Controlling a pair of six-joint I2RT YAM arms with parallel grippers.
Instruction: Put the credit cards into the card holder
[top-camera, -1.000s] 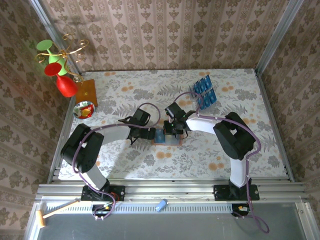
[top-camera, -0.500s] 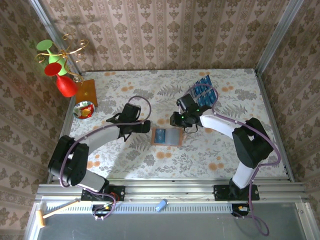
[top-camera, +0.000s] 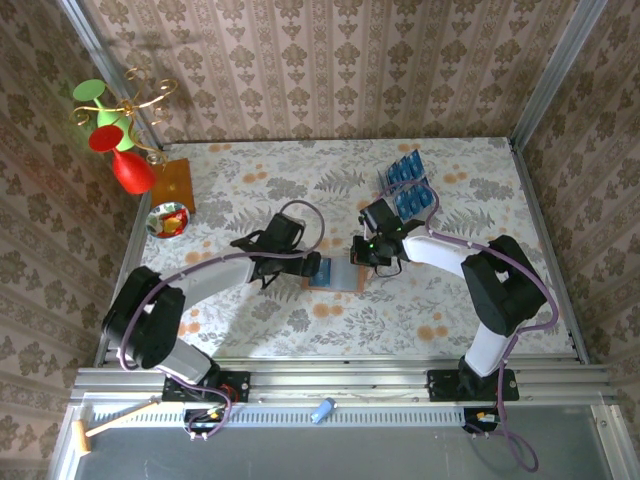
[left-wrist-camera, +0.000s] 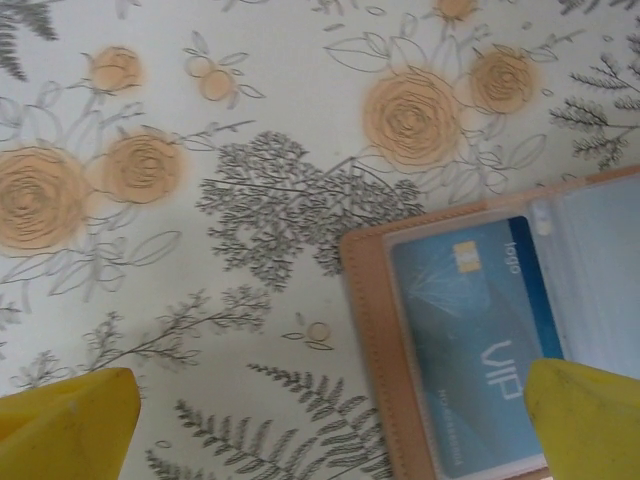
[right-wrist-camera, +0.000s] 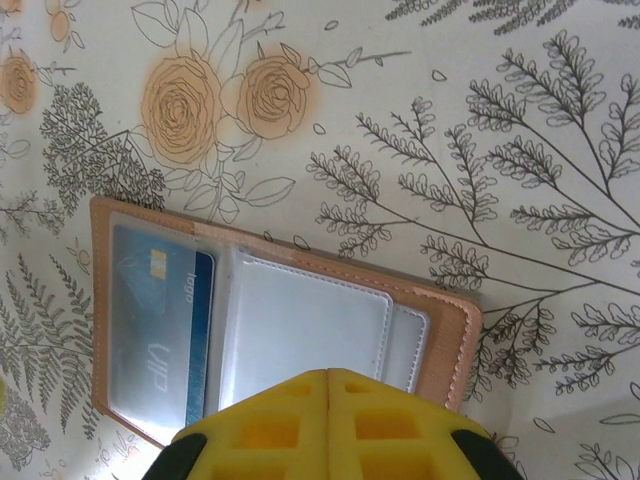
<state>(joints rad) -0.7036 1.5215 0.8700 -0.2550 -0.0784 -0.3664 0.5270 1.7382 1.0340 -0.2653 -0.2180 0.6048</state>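
Observation:
The card holder (top-camera: 340, 278) lies open and flat on the floral tabletop between my two grippers. One blue credit card (right-wrist-camera: 160, 325) sits in its left clear pocket and reads "VIP" (left-wrist-camera: 470, 340); the clear pockets (right-wrist-camera: 305, 330) beside it hold nothing. My left gripper (top-camera: 312, 266) hovers over the holder's left edge (left-wrist-camera: 365, 330), its yellow fingertips (left-wrist-camera: 70, 420) wide apart and empty. My right gripper (right-wrist-camera: 330, 430) is over the holder's right half, pads pressed together with nothing between them. More blue credit cards (top-camera: 408, 186) stand in a clear rack at the back right.
A red vase (top-camera: 130, 170), an orange-brown wooden board (top-camera: 172, 185) and a small patterned bowl (top-camera: 167, 220) stand along the left edge. Walls close in the table on three sides. An aluminium rail (top-camera: 340, 380) runs along the near edge.
Both grippers drew back from the card holder half a second ago, the right one toward the rack, and have now come back over its two ends.

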